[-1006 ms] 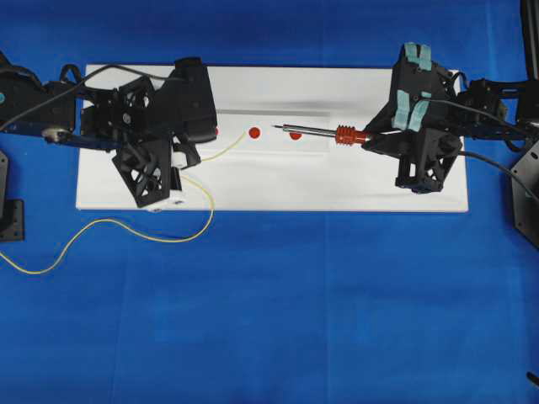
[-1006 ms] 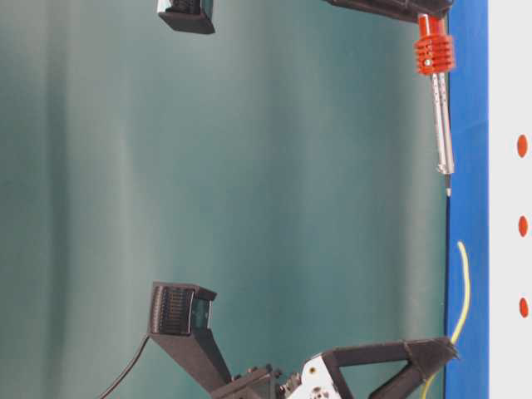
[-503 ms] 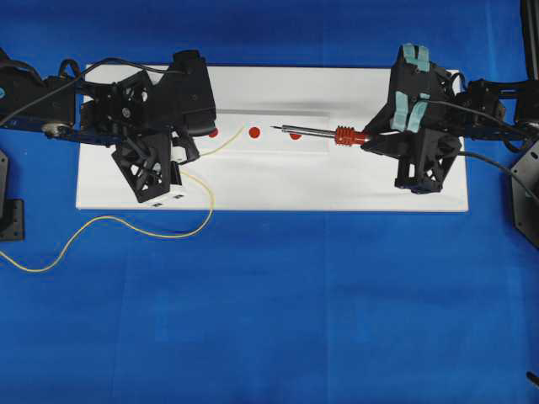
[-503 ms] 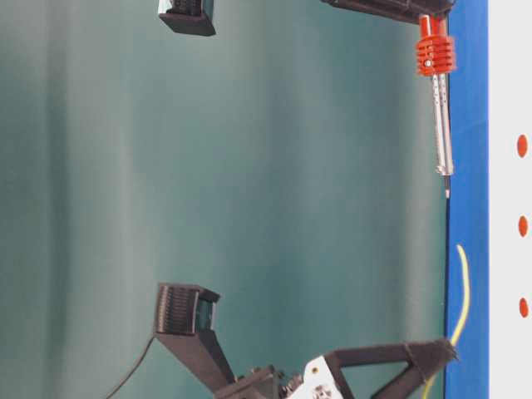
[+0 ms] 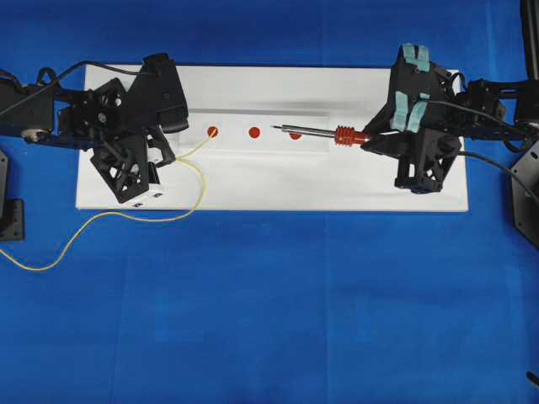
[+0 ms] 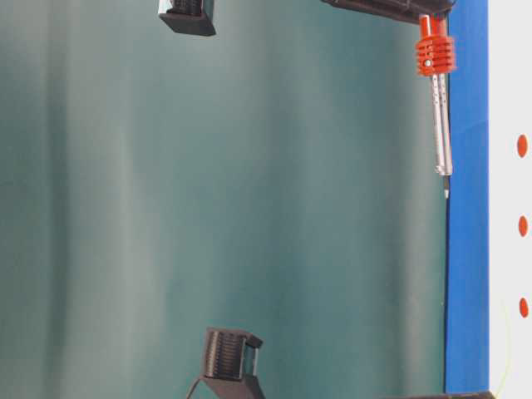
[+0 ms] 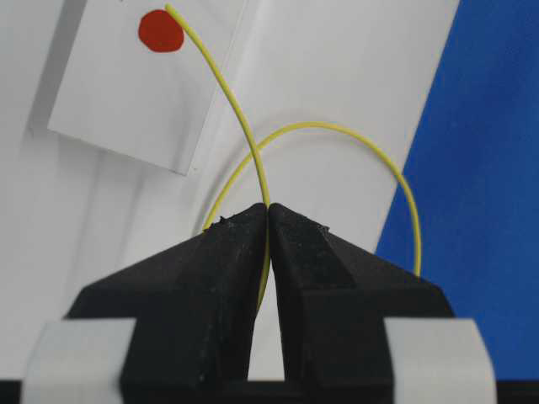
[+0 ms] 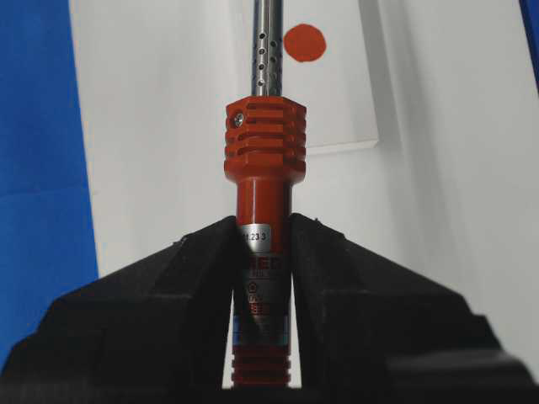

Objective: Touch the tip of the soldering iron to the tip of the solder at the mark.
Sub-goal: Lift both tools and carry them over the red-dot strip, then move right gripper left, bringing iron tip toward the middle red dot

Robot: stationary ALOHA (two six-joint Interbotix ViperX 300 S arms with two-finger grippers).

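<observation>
My left gripper [image 7: 268,206] is shut on the thin yellow solder [image 7: 227,93]. The solder's free tip lies at the edge of a red mark [image 7: 161,31]. From overhead this is the leftmost mark [image 5: 212,131] of three on the white board, with the left gripper [image 5: 171,160] just lower left of it. My right gripper [image 8: 262,225] is shut on the red-orange handle of the soldering iron [image 8: 264,139]. The soldering iron [image 5: 307,131] is held level above the board. Its fine tip points left and ends between the middle mark [image 5: 254,132] and the right mark [image 5: 295,135], well apart from the solder tip.
The white board [image 5: 269,189] lies on a blue cloth [image 5: 278,303]. The slack solder [image 5: 101,220] loops off the board's front edge toward the left. In the table-level view the soldering iron [image 6: 440,125] hangs clear of the board surface.
My left arm has pulled back to the left with the solder, so its tip went from beside the middle mark to the leftmost mark. The right arm and iron have barely moved.
</observation>
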